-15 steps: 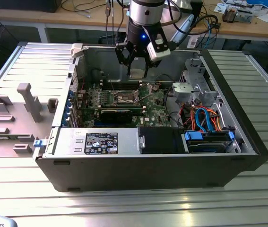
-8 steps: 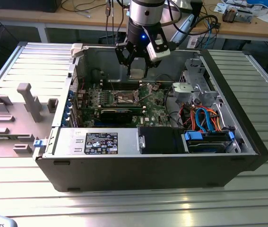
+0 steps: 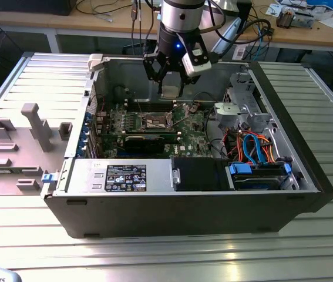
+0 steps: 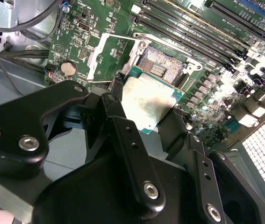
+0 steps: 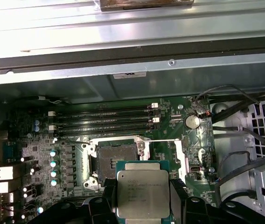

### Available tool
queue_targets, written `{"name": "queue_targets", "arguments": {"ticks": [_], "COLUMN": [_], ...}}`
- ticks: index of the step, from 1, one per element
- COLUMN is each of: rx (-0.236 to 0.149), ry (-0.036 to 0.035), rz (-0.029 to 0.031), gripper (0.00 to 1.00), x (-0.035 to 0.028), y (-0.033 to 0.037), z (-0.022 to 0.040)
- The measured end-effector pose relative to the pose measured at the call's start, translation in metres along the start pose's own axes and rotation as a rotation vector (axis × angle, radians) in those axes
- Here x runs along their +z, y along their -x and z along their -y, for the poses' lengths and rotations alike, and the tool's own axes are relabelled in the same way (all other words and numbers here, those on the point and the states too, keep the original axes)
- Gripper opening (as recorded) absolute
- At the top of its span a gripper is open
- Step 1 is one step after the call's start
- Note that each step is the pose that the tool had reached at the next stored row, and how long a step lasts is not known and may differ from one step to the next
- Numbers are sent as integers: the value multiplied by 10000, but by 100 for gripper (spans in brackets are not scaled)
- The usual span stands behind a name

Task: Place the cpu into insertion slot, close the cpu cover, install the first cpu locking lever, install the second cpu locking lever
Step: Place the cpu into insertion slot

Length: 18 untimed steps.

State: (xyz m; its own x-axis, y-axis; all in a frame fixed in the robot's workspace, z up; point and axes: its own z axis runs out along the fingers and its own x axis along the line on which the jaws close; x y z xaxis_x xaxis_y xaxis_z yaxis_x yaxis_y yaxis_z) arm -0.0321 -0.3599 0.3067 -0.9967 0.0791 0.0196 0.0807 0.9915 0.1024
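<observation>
Over the open case [image 3: 307,176] on the ribbed counter [image 3: 172,258], the exterior view shows the end effector [image 3: 171,88] hanging above the green board [image 3: 189,132]; orange and blue cables [image 3: 254,147] sit at the exterior view's right; what the tip holds is only a small tan patch from there.

Both wrist views make it out as the cpu [image 5: 143,193]; black fingers [image 5: 108,198] are clamped on two opposite edges of it, flat face out.

First wrist view looks straight down on the slot [image 5: 114,157], dark middle bare; long memory slots [image 5: 104,119] and a coin cell [image 5: 192,122] lie beyond it.

Second wrist view looks from the side; the slot's pins show, and the cover [image 4: 97,53] is swung off the slot, beside it.

The cpu is in the end effector, clear of the board, near the slot, not seated.
</observation>
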Motion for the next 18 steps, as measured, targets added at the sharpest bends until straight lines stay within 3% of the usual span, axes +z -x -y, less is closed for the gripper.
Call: {"name": "queue_targets", "arguments": {"ticks": [18], "rx": [100], "ry": [2], "rz": [10], "gripper": [54], "x": [10], "y": [0], "z": [1]}}
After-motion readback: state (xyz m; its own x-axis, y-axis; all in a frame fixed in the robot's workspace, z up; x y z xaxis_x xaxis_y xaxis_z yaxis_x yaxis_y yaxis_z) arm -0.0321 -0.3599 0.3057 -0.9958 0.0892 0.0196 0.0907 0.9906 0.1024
